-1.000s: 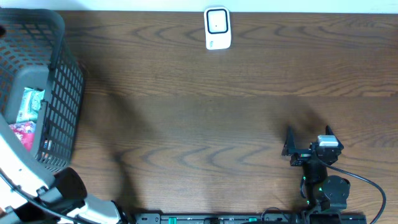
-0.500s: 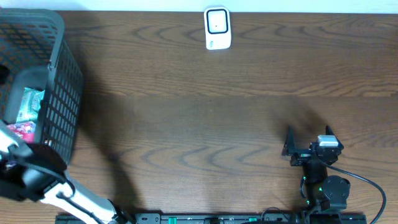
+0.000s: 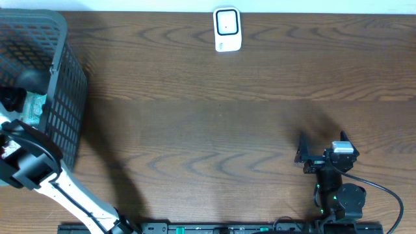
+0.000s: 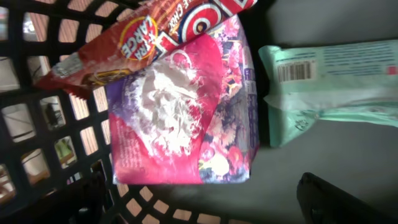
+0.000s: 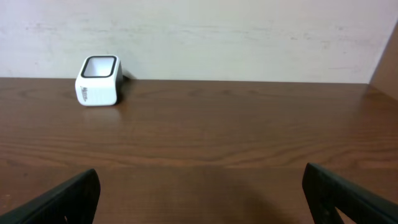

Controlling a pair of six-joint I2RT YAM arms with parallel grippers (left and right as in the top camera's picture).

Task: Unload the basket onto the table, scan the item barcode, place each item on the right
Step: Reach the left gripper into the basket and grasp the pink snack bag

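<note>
Three packets (image 4: pixel 336 81) lay in the basket (image 3: pixel 65 97) at the bench's (image 3: pixel 195 117) left edge, the pink packet (image 4: pixel 186 118) directly below my released left pincer (image 4: pixel 211 202). My right pincer (image 3: pixel 322 142), also released, sat near the bench's near-right corner.

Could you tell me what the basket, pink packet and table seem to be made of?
Basket: likely moulded plastic, dark matte lattice walls. Pink packet: glossy plastic film, creased and shiny. Table: wood or wood-look laminate, brown grain showing.
</note>
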